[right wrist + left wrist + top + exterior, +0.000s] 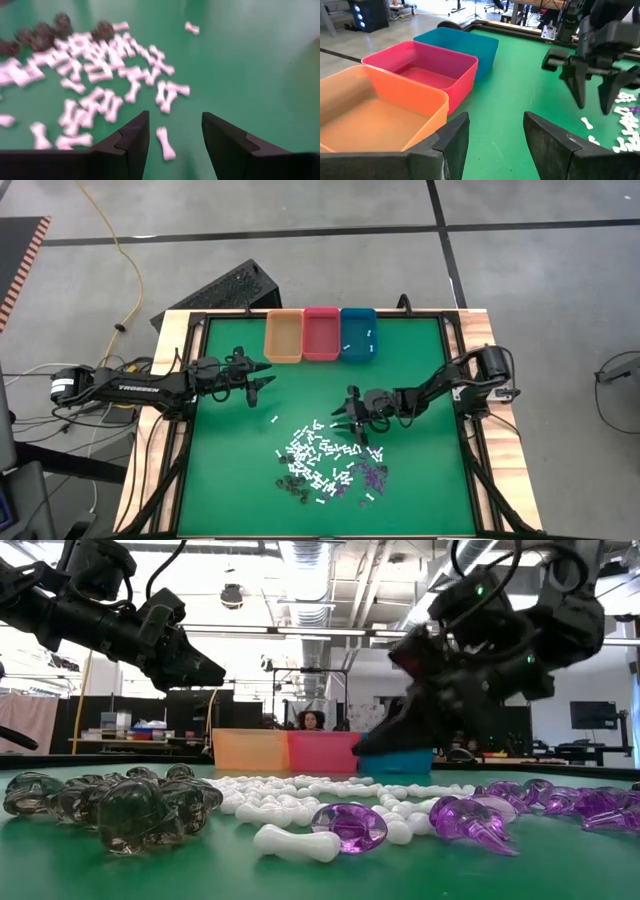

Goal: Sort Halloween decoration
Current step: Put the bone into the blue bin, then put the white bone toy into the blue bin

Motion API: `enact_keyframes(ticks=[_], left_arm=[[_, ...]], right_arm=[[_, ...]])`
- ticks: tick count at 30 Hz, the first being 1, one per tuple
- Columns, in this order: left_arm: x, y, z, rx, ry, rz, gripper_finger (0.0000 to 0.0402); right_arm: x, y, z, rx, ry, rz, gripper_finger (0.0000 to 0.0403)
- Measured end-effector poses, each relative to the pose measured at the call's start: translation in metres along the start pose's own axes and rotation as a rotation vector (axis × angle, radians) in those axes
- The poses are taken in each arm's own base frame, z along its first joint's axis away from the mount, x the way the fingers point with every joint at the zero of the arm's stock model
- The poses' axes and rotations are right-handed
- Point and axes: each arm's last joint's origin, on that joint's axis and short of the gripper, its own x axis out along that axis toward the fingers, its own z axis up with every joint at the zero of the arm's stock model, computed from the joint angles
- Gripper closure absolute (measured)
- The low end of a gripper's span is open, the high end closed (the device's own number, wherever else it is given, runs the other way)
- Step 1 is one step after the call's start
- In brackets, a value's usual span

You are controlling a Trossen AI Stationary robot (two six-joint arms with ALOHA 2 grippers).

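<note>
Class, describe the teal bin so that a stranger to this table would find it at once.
Start at the green mat and look to its far edge, where three bins stand touching in a row. The teal bin is the right end one, beside the pink bin, and holds white pieces.

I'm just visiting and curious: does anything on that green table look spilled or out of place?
Yes: the white bone pieces, purple bits and dark bits lie in a loose heap on the mat. One white piece lies apart from it. A few white pieces already sit in the teal bin.

Bright overhead light w/ window glare in low view; right wrist view blurry.
</note>
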Motion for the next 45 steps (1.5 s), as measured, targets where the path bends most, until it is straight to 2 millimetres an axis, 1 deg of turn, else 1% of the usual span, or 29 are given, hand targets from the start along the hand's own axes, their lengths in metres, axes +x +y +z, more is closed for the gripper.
enact_keyframes(ticks=[4,10,14,17,20,29,33,40,45], left_arm=[[0.0,0.0,0.0,-0.001,0.0,-0.001,0.0223],[0.0,0.0,0.0,0.001,0.001,0.0,0.0223],[0.0,0.0,0.0,0.002,0.001,-0.001,0.0223],[0.0,0.0,0.0,0.002,0.001,-0.001,0.0223],[0.0,0.0,0.0,0.003,0.002,0.0,0.0223],[0.0,0.0,-0.001,0.004,0.005,0.0,0.0223],[0.0,0.0,-0.001,0.005,0.013,0.001,0.0223],[0.0,0.0,-0.002,0.006,0.02,0.001,0.0223],[0.0,0.0,-0.002,0.007,0.02,0.002,0.0223]], right_arm=[[0.013,0.0,-0.008,-0.004,0.026,0.005,0.0195],[0.019,0.001,-0.018,0.005,0.064,0.012,0.0195],[0.025,-0.002,-0.034,0.019,0.125,0.006,0.0197],[0.028,-0.005,-0.047,0.039,0.167,-0.004,0.021],[0.03,-0.007,-0.054,0.042,0.179,-0.007,0.0237],[0.03,-0.009,-0.054,0.015,0.177,-0.014,0.0325],[0.03,-0.009,-0.054,0.015,0.178,-0.012,0.0353],[0.03,-0.009,-0.052,0.043,0.154,-0.017,0.0357],[0.025,-0.015,-0.039,0.054,0.123,-0.038,0.0357]])
